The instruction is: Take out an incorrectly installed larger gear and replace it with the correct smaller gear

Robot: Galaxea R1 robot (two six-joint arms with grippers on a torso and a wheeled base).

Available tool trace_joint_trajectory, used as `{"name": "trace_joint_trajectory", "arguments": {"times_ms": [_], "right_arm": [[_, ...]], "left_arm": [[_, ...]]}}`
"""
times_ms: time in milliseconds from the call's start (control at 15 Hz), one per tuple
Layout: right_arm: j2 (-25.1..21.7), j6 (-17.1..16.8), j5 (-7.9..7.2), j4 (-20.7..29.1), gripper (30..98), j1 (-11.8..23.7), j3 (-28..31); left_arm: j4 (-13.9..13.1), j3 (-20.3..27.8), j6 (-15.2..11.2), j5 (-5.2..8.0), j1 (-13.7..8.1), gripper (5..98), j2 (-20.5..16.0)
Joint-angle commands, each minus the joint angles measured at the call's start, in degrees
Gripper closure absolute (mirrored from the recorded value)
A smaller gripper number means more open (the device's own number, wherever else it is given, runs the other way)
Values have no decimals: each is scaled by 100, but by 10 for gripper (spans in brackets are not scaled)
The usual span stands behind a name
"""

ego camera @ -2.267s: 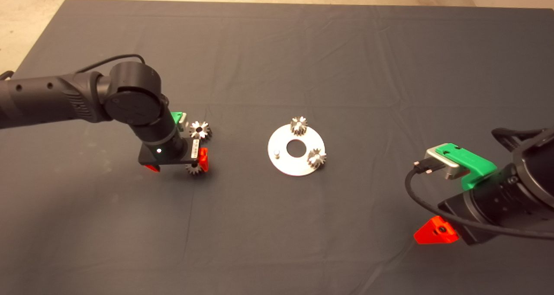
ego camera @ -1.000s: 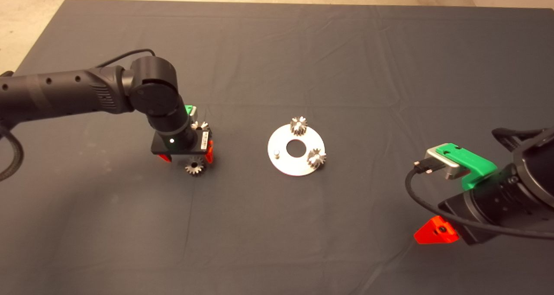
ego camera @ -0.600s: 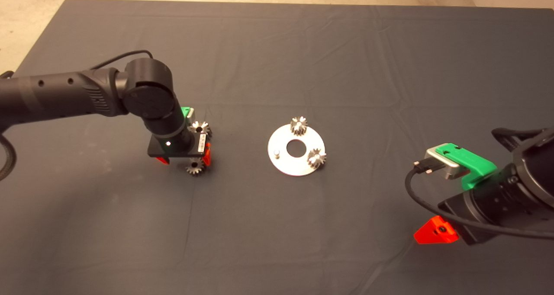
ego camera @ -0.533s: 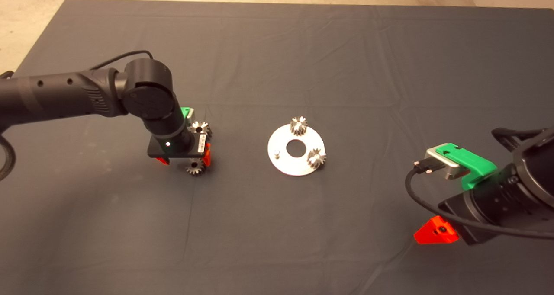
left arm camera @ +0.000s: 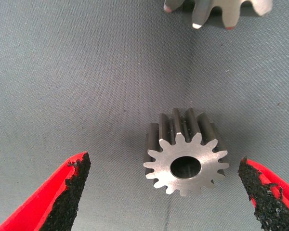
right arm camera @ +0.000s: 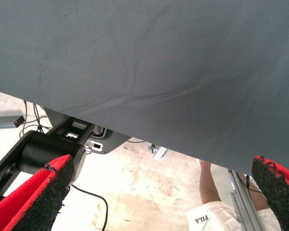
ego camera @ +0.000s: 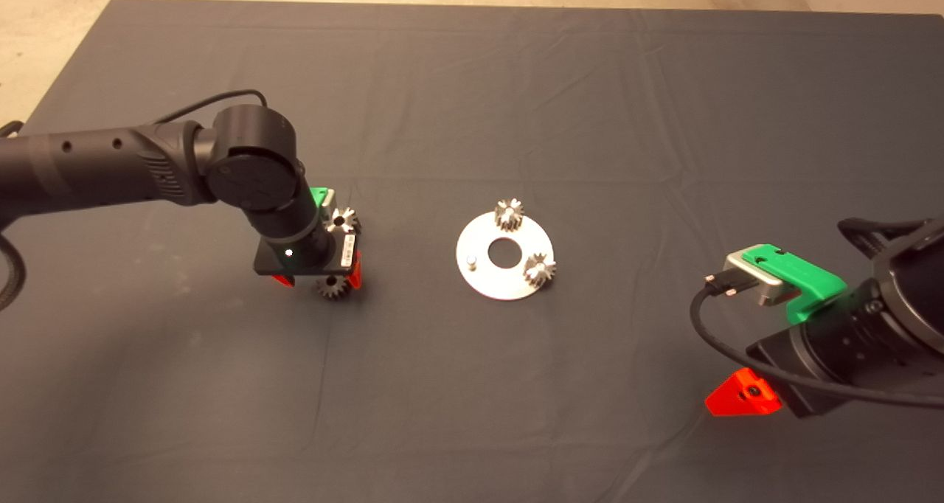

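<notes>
The smaller gear (ego camera: 333, 288) lies loose on the dark mat, left of the round silver plate (ego camera: 493, 285). My left gripper (ego camera: 318, 278) hangs over it, open. In the left wrist view the smaller gear (left arm camera: 185, 151) sits between the two fingers (left arm camera: 62, 192), nearer the one towards the plate and touching neither. The larger gear (ego camera: 344, 221) lies just behind the wrist, partly hidden, and its teeth (left arm camera: 221, 12) show beyond the smaller gear. My right gripper (right arm camera: 161, 168) waits open at the lower right, with nothing between its fingers.
Two small gears (ego camera: 509, 214) (ego camera: 540, 269) stand on the plate, and a bare pin (ego camera: 472, 262) rises at its left side. Beyond the mat's edge the right wrist view shows the floor, the robot's base (right arm camera: 48, 149) and a person's leg (right arm camera: 209, 185).
The left wrist has drifted slightly back towards the smaller gear and stays over it. The gears, the plate and the right arm have not moved.
</notes>
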Motion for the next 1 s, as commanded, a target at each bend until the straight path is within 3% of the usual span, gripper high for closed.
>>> {"name": "trace_joint_trajectory", "arguments": {"times_ms": [0, 400, 933], "right_arm": [[-9, -15, 14, 196, 308, 82, 16], [-9, -15, 14, 196, 308, 88, 16], [-9, -15, 14, 196, 308, 86, 16]], "left_arm": [[50, 55, -20, 653, 111, 241, -10], [76, -68, 15, 617, 175, 288, 23], [76, -252, 217, 424, 148, 288, 36]]}}
